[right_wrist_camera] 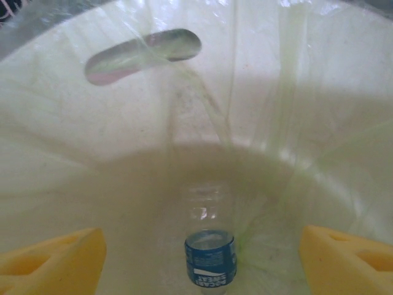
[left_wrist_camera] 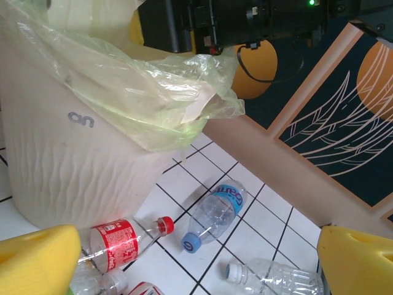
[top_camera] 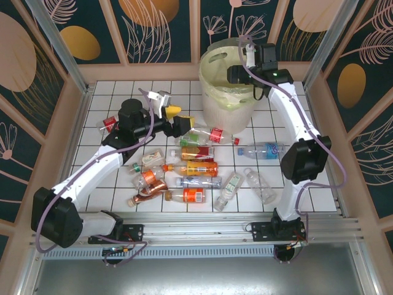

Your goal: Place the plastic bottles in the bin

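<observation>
Several plastic bottles (top_camera: 198, 166) lie scattered on the white tiles in front of the bin (top_camera: 227, 114), a big white bucket with a pale green liner. My left gripper (top_camera: 183, 121) hovers open just left of the bin, over a red-labelled bottle (left_wrist_camera: 116, 243); a blue-capped bottle (left_wrist_camera: 218, 212) and a clear one (left_wrist_camera: 276, 276) lie beyond. My right gripper (top_camera: 232, 77) reaches over the bin's rim. Its yellow fingers (right_wrist_camera: 52, 258) stand wide apart, and a blue-labelled bottle (right_wrist_camera: 210, 258) sits loose between them down inside the bin, touching neither.
A raised wooden ledge (left_wrist_camera: 288, 166) and patterned walls close the table behind and beside the bin. A clear bottle (top_camera: 263, 149) and another (top_camera: 261, 186) lie on the right near my right arm. Metal rails run along the near edge (top_camera: 202, 230).
</observation>
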### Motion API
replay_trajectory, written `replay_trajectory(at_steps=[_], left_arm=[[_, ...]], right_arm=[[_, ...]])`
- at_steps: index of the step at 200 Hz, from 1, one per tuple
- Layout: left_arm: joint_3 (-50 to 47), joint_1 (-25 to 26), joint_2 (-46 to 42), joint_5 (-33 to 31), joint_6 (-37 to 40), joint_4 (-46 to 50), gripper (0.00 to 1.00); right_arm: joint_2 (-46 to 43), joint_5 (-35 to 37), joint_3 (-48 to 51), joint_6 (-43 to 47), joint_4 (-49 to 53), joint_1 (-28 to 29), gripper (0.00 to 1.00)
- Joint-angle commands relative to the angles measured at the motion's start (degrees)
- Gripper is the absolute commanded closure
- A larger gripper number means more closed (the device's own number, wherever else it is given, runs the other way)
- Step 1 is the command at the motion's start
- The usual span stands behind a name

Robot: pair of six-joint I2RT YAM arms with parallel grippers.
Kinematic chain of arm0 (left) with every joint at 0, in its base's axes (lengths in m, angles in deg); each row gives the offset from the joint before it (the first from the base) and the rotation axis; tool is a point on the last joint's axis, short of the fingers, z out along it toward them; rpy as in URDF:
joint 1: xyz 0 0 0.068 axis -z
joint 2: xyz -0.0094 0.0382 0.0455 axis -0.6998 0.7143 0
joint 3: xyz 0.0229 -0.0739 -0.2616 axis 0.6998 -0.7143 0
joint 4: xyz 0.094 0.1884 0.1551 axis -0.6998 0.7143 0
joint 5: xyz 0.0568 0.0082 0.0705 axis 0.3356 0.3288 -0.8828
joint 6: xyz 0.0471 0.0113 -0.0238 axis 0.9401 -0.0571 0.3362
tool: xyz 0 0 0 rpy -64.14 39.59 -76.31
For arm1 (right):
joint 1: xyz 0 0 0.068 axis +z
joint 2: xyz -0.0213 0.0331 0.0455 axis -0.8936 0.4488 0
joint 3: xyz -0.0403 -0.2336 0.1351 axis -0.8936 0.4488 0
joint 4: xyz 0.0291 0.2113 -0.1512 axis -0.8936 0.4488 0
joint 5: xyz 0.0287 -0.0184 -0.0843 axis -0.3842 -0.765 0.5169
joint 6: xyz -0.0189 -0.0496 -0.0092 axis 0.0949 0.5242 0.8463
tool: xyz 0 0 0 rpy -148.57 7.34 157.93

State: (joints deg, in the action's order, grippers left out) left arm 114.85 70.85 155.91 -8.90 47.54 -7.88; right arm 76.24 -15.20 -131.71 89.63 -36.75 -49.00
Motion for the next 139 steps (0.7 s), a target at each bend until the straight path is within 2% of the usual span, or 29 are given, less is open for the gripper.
replay_trajectory(at_steps=[1, 38, 84, 98, 121, 139], left_arm=[[-0.7, 0.3, -3.1, -1.0, 4.7, 2.3, 0.01], [-0.7, 0.3, -5.5, -2.9, 8.2, 10.5, 0.02], [-6.1, 0.3, -10.9, -6.4, 6.3, 15.6, 0.02], [-6.9, 0.3, -12.2, -7.6, 5.7, 18.4, 0.01], [-7.4, 0.3, -13.7, -13.6, 3.8, 22.7, 0.01], [-8.7, 0.3, -15.5, -12.0, 2.9, 22.5, 0.01]], right_arm=[[-8.1, -1.1, 3.4, 1.0, -5.7, 0.0, 0.17], [-16.0, -3.6, 10.3, 1.4, -10.2, 0.5, 0.16], [-26.6, -7.1, 21.0, 1.1, -12.1, 3.3, 0.15], [-30.8, -8.0, 25.1, 1.0, -11.8, 5.5, 0.15], [-36.2, -8.1, 30.3, 0.0, -9.4, 10.9, 0.15], [-40.6, -9.1, 35.5, -1.6, -9.6, 15.4, 0.15]])
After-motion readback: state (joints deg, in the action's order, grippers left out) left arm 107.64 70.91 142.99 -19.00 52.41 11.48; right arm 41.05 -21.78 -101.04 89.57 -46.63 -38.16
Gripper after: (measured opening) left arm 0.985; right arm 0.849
